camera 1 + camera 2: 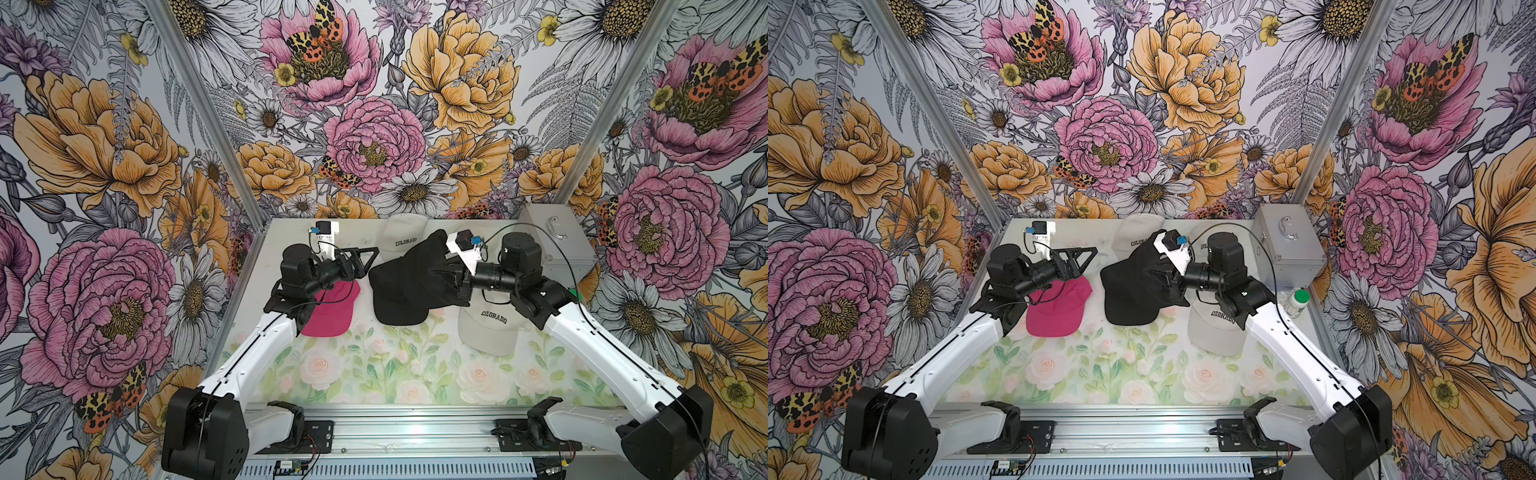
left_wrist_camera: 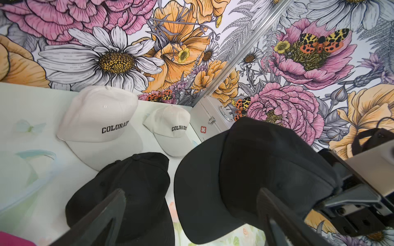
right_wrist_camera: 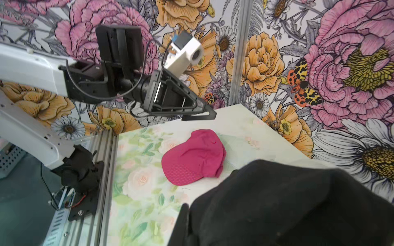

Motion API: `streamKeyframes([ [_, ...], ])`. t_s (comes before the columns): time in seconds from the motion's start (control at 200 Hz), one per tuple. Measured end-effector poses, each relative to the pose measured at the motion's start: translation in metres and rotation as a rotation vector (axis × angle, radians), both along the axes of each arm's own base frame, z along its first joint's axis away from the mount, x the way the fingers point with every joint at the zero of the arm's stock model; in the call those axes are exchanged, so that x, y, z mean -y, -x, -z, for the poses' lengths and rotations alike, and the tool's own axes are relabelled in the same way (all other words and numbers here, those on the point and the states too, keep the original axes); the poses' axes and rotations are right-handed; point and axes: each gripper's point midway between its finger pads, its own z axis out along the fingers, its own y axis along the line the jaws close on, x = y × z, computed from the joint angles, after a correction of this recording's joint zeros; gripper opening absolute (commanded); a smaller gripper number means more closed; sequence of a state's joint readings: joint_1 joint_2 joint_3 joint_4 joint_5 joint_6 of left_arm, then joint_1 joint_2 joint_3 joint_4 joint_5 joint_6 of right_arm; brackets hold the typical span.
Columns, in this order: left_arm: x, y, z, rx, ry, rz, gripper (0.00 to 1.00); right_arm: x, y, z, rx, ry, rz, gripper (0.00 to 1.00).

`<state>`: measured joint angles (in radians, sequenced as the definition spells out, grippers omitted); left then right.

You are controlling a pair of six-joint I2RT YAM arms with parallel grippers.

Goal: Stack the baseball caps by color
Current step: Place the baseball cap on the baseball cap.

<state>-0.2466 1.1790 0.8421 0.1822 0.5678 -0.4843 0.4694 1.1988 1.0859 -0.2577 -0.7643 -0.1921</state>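
Note:
My right gripper (image 1: 446,274) is shut on the crown of a black baseball cap (image 1: 432,255), which hangs tilted above more black cap fabric (image 1: 395,301) on the table. In the right wrist view one finger (image 3: 181,223) presses against this cap (image 3: 287,202); the other finger is hidden. My left gripper (image 1: 371,259) is open and empty, hovering beside the black caps and above a hot pink cap (image 1: 332,313). The left wrist view shows the held cap (image 2: 255,170) and the resting black cap (image 2: 132,191) beyond my spread fingers (image 2: 106,213). Cream COLORADO caps lie at the back (image 1: 401,237) and front right (image 1: 490,328).
A silver metal case (image 1: 557,239) stands in the back right corner. A white bottle with a green lid (image 1: 1299,300) sits in front of it by the right wall. The floral table (image 1: 395,374) runs to the front rail.

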Motion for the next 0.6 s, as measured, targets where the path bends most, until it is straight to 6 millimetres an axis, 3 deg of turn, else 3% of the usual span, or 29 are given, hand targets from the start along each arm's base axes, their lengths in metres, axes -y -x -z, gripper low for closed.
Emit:
streamKeyframes([
  [0.125, 0.010, 0.009, -0.013, 0.106, -0.094, 0.037, 0.99, -0.004, 0.026, 0.033, 0.099, 0.162, -0.142, 0.00],
  [0.24, 0.032, 0.027, -0.020, 0.226, -0.205, 0.135, 0.99, -0.003, 0.045, 0.049, 0.181, 0.253, -0.251, 0.00],
  [0.45, 0.085, 0.099, -0.019, 0.469, -0.432, 0.536, 0.99, 0.004, 0.062, 0.072, 0.306, 0.410, -0.360, 0.00],
  [0.525, 0.093, 0.123, -0.011, 0.537, -0.486, 0.656, 0.99, 0.007, 0.065, 0.081, 0.333, 0.471, -0.379, 0.00],
  [0.6, 0.094, 0.133, 0.001, 0.559, -0.539, 0.732, 0.99, 0.009, 0.068, 0.086, 0.356, 0.520, -0.394, 0.00],
])
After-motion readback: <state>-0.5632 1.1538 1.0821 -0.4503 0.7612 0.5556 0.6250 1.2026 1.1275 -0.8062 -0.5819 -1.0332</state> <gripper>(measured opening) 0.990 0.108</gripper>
